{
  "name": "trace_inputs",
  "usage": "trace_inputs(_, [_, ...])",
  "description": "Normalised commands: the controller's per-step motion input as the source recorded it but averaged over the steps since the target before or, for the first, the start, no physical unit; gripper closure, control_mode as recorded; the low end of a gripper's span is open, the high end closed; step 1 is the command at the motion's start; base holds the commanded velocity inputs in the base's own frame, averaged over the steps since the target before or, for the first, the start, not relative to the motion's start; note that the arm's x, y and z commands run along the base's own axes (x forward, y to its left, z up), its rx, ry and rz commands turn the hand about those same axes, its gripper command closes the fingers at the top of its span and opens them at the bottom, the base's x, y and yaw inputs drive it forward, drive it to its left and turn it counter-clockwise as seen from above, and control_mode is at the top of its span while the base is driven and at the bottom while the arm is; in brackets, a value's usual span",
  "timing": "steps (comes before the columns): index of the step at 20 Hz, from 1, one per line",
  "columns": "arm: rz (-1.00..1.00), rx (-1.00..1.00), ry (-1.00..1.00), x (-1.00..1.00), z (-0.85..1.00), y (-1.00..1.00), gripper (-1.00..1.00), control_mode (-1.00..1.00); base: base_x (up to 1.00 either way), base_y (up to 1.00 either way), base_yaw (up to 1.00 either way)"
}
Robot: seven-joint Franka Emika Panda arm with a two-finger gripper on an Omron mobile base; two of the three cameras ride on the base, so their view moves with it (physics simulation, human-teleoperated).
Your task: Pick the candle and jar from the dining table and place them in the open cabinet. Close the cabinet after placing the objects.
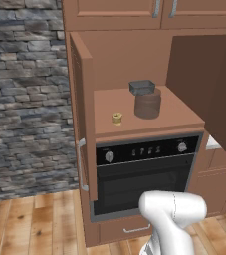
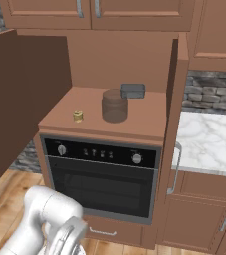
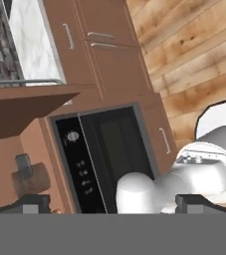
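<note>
The cabinet [image 1: 134, 60] is the largest thing: a brown wooden compartment above the oven [image 1: 144, 174], with two doors, both swung wide open. The left door [image 1: 82, 114] carries a vertical silver bar handle on its edge; the right door [image 1: 209, 84] is seen from its plain inner side. One black-fronted oven with a row of knobs is set directly under the cabinet shelf.

To the right of the cabinet, a white marble counter [image 2: 209, 139] with grey veins is seen.

One jar [image 1: 147, 103] is standing upright on the shelf, near the middle. It is a stout cylinder, brownish-grey in this light, with its long axis vertical. A separate grey box [image 1: 142, 87], rectangular and open at the top, is seen behind it.

One candle [image 1: 116, 118] is standing upright on the same shelf, to the left of the jar and nearer the front edge, well apart from it. It is tiny, yellow-gold and knobbly.

The gripper [image 3: 112, 204] is held with its two dark fingertips [image 3: 32, 203] wide apart, and nothing is seen between them.
</note>
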Motion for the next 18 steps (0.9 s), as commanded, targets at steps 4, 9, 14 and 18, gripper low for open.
trace_inputs(4, [0.00, 0.15, -0.23, 0.45, -0.17, -0.13, -1.00, -1.00, 0.00, 0.00, 0.00])
trace_inputs(9, [0.00, 0.14, -0.23, 0.43, -0.18, -0.28, -1.00, -1.00, 0.00, 0.00, 0.00])
trace_inputs(14, [0.00, 0.16, -0.19, 0.60, -0.21, -0.37, -1.00, -1.00, 0.00, 0.00, 0.00])
trace_inputs(18, [0.02, 0.15, -0.20, 0.62, -0.24, -0.47, -1.00, -1.00, 0.00, 0.00, 0.00])
